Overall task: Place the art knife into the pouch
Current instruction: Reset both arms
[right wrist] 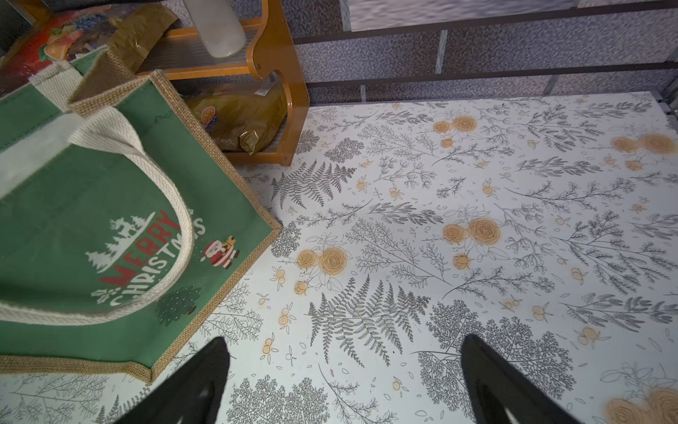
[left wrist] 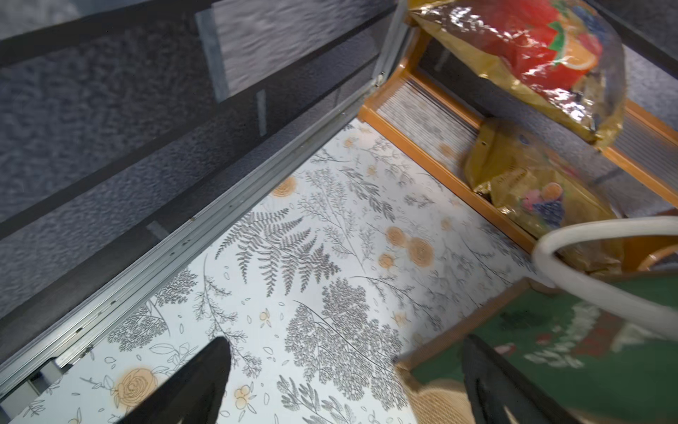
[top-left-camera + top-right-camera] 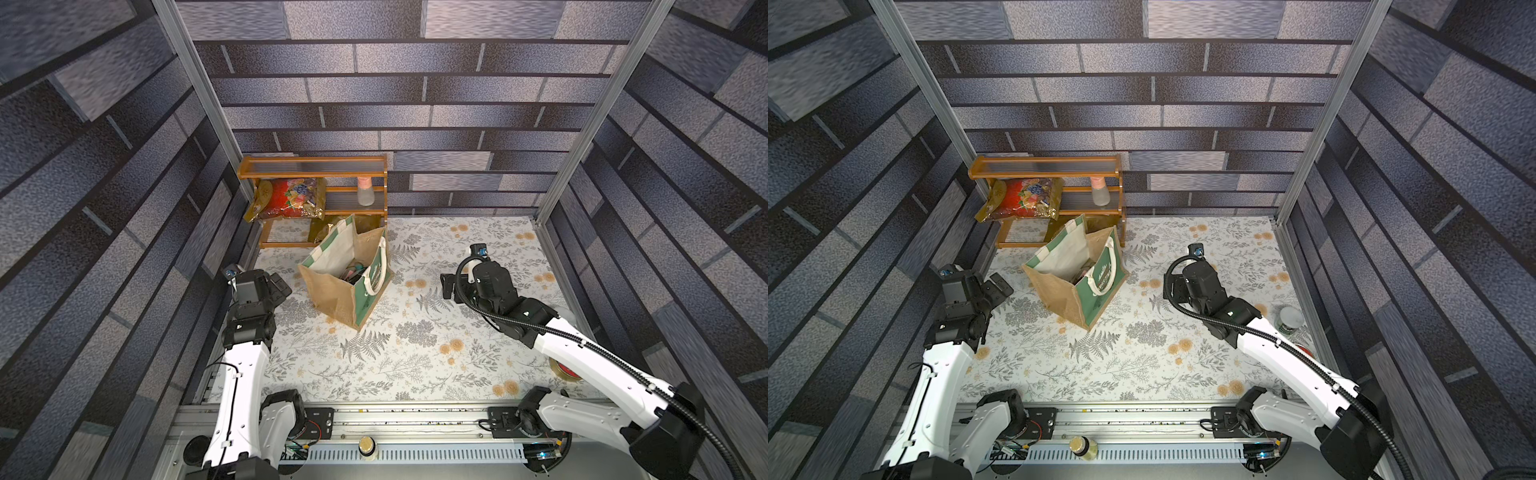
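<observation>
Both left fingers and right fingers gape empty — boxy, coarse-woven burlap pouch stands between.

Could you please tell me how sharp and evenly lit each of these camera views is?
Left wrist view: motion blur smears the print on the pouch, and glare flares on the foil snack bag. Right wrist view: sharp, evenly lit, the lettering reads clearly. Both top views: wide-angle distortion splays the aluminium posts outward; wall texture smears towards the edges.
</observation>
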### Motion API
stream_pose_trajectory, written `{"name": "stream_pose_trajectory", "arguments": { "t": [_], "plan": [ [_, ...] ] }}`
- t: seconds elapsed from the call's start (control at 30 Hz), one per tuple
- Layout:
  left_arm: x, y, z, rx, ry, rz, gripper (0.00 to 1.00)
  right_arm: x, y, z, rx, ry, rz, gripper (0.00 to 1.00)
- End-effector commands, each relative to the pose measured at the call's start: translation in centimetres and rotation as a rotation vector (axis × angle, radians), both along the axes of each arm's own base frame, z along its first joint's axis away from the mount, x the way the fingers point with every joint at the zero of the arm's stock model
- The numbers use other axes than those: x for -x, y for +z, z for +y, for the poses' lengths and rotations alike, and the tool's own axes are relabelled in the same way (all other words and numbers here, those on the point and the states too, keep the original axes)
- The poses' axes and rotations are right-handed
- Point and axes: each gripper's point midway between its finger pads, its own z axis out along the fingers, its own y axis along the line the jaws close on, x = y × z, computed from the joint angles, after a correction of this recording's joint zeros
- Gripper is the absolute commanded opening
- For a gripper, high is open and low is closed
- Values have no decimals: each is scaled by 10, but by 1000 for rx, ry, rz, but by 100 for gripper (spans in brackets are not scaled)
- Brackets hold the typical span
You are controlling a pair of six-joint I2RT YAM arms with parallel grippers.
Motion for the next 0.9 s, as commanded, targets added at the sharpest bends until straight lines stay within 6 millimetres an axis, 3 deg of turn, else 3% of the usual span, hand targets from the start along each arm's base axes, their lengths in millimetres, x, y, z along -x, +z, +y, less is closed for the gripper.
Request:
{"name": "stream_pose_trajectory", "arguments": {
  "t": [0.0,0.13,0.27,0.53,0.63,0.77,0.87],
  "plan": [
    [1,-15,9,41,41,-29,100,-4,2,-23,8,-59,-53,100],
    [-1,-32,11,34,48,-73,100,-8,-5,-46,9,-119,-71,100],
    [-16,-40,11,-2,-2,-81,100,-14,-16,-78,50,-226,-132,100],
    [-48,-57,13,-114,-86,-154,100,-19,-62,-149,152,-491,-192,100],
    [-66,-68,0,-176,-160,-144,100,-19,-71,-168,195,-548,-243,100],
    [-89,-81,-26,-276,-271,-96,100,-23,-69,-189,268,-584,-294,100],
    [-104,-78,-41,-319,-334,-114,100,-27,-87,-215,281,-662,-262,100]
  ]
}}
